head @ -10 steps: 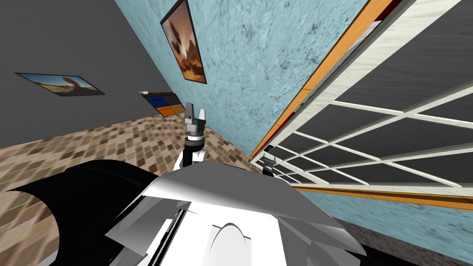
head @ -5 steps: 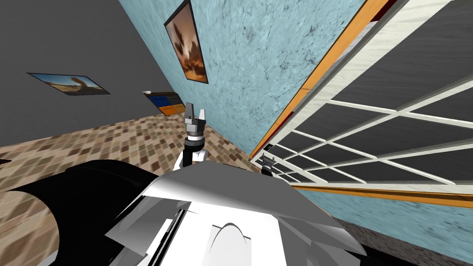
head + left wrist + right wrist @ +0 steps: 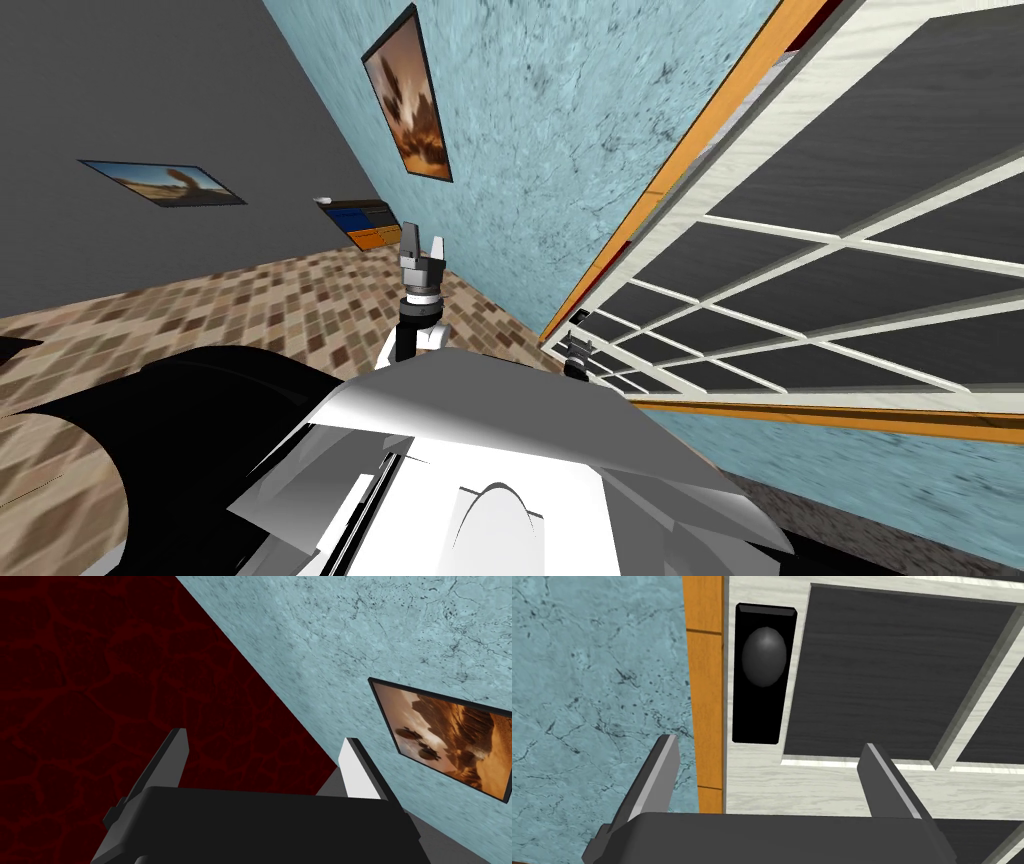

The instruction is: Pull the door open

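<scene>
A mottled blue-green wall (image 3: 560,150) and a brown tiled floor (image 3: 250,310) frame the scene, with the white-railed, dark-panelled door (image 3: 850,130) in its orange door frame (image 3: 668,180).

From the head, the right claw (image 3: 579,347) hangs low at the door's latch edge. The left claw (image 3: 421,243) is raised well away from it, towards the wall. Over the last second the whole view has slid a little sideways while both claws keep their places against the body. So the robot has turned or shuffled rather than worked the door, and I can't tell that the door itself has swung.

At the left wrist, that claw's fingers stand wide apart with nothing between them.

At the right wrist, the fingers are also spread wide and empty. The dark round knob (image 3: 763,656) on its black plate (image 3: 759,721) lies ahead of the fingertips, roughly in line with the gap and slightly nearer the frame-side finger, not yet touched. To my eye this is the lining-up stage. The claw must advance and close on the knob before any pull can start.
</scene>
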